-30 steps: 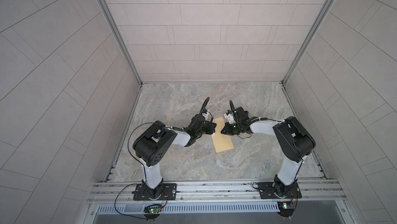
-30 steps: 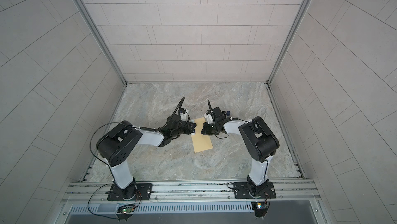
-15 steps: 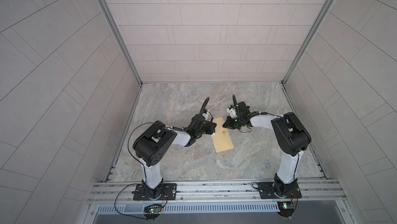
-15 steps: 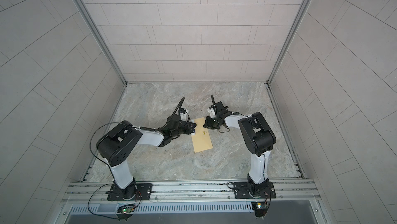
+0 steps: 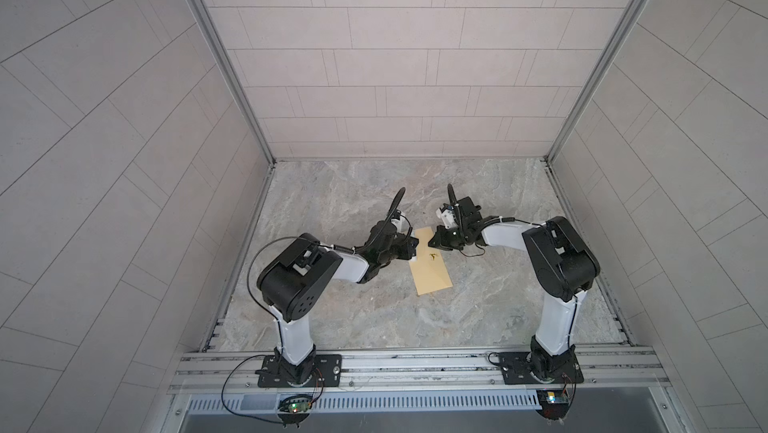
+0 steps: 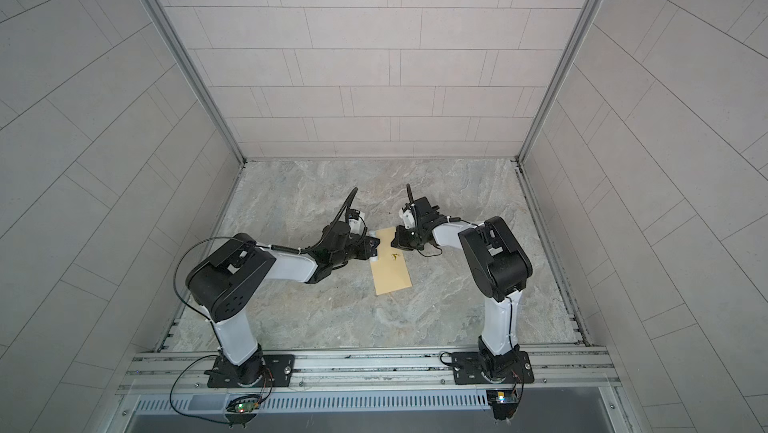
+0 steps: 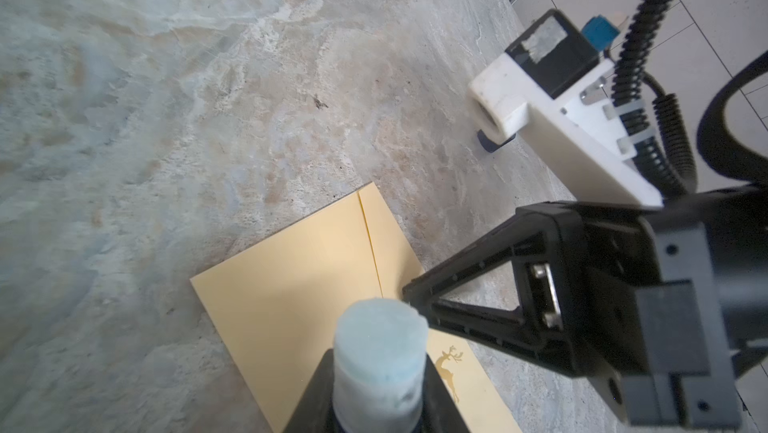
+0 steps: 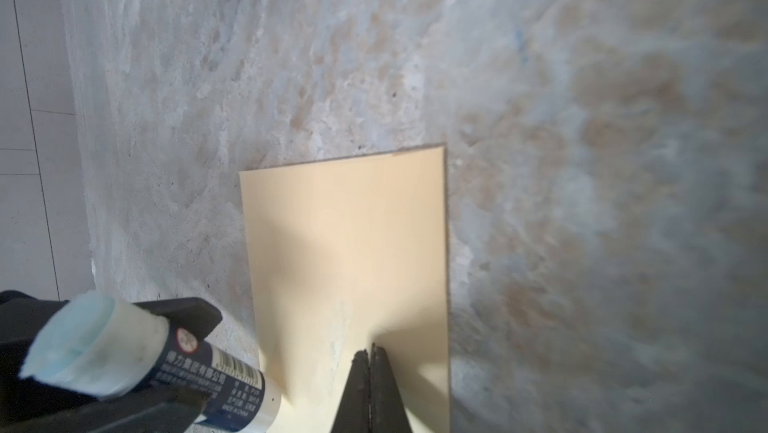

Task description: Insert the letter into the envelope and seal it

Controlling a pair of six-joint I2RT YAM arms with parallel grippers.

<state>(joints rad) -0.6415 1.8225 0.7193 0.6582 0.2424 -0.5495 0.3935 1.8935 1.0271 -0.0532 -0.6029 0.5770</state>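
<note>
The yellow-tan envelope [image 5: 432, 271] [image 6: 392, 272] lies flat on the marble table, with a small gold deer mark [image 7: 449, 364] near its middle. The letter is not in view. My left gripper [image 5: 411, 248] [image 7: 376, 368] is shut on a glue stick [image 7: 380, 339] [image 8: 137, 356] whose pale blue tip hovers at the envelope's left edge. My right gripper [image 5: 434, 240] [image 8: 370, 348] is shut with nothing in it, and its tips rest on the envelope [image 8: 349, 235] at the far end. A faint whitish smear [image 8: 338, 327] shows on the paper beside them.
Tiled walls close the table [image 5: 478, 306] in on the left, back and right. An aluminium rail [image 5: 415, 362] carrying both arm bases runs along the front. The right arm's white camera housing [image 7: 540, 119] sits low over the table just beyond the envelope.
The right gripper has pulled back from the envelope's middle toward its far end, uncovering the deer mark. The left arm and the envelope have stayed put.
</note>
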